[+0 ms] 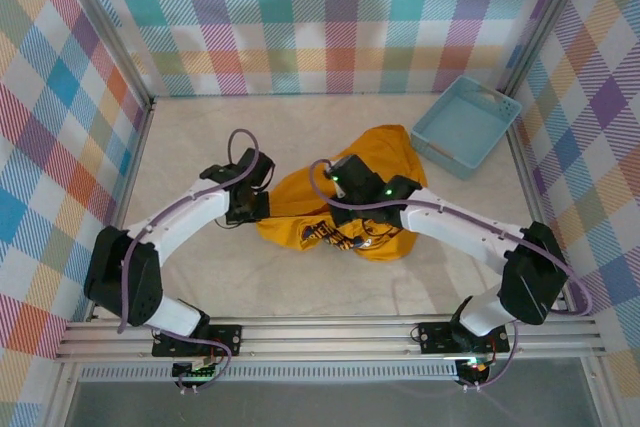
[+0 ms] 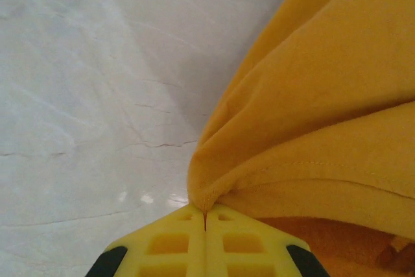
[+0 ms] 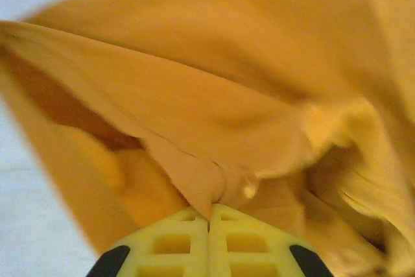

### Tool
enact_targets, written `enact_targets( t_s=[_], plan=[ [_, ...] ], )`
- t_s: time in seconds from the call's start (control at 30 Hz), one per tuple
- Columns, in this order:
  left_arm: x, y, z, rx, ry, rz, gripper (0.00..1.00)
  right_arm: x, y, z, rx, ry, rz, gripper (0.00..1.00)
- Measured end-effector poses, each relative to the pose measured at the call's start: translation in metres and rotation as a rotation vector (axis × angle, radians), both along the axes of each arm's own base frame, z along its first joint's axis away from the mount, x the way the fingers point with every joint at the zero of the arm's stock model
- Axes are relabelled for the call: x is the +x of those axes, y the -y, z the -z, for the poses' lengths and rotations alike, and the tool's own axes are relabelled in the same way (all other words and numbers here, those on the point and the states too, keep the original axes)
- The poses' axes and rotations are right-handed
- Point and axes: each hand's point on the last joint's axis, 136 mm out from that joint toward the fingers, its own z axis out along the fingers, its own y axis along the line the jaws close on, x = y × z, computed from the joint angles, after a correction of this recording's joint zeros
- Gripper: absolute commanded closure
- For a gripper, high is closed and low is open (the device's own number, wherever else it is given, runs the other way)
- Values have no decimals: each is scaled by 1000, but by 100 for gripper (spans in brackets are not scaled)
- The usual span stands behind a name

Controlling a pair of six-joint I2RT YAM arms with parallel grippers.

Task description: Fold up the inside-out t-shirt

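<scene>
- The left gripper (image 2: pixel 205 217) was clamped on a bunched edge of the t-shirt (image 2: pixel 324 95), with cloth spreading ahead and to its right.
- The right gripper (image 3: pixel 209 212) was pinched on a fold, with cloth heaped just beyond its fingertips.
- The t-shirt lay crumpled on the table (image 1: pixel 200 147) between both grippers, and the basket (image 1: pixel 465 122) sat well beyond the right one.

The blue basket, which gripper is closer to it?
Right. The right gripper, shut on the t-shirt, sits left of the basket; the left gripper pinches the shirt's edge farther left.
</scene>
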Motion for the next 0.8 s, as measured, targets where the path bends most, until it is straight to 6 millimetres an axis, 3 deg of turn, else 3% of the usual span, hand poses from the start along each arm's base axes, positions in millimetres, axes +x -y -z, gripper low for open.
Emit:
enact_targets(
  t_s=[0.03, 0.07, 0.1, 0.17, 0.23, 0.3, 0.4, 0.47, 0.57, 0.67, 0.8],
  plan=[
    [-1, -3, -5, -7, 24, -17, 87, -2, -14, -13, 53, 7, -27, 100],
    [-4, -7, -10, -12, 49, -35, 79, -3, -25, -25, 103, 9, -49, 94],
    [-7, -11, -16, -17, 74, -51, 69, -3, -32, -34, 140, 7, -62, 84],
    [-13, -20, -25, -38, 122, -102, 51, -3, -43, -46, 196, -6, -73, 53],
    [-18, -31, -27, -43, 140, -148, 47, -2, -44, -47, 202, -14, -64, 41],
    [-21, -37, -24, -32, 132, -172, 45, -1, -35, -43, 183, -29, -36, 36],
    [-23, -33, -21, -41, 111, -157, 36, 13, -1, -39, 162, -42, 57, 35],
    [-24, -22, -23, -61, 108, -116, 29, 25, 38, -33, 150, -54, 165, 33],
    [-22, 22, -42, -128, 135, 14, 23, 33, 89, -15, 120, -87, 312, 32],
    [-16, 72, -58, -232, 171, 118, 20, 26, 117, 15, 72, -161, 402, 32],
    [-9, 105, -40, -269, 126, 157, 19, 9, 139, 56, 19, -266, 475, 32]
  ],
)
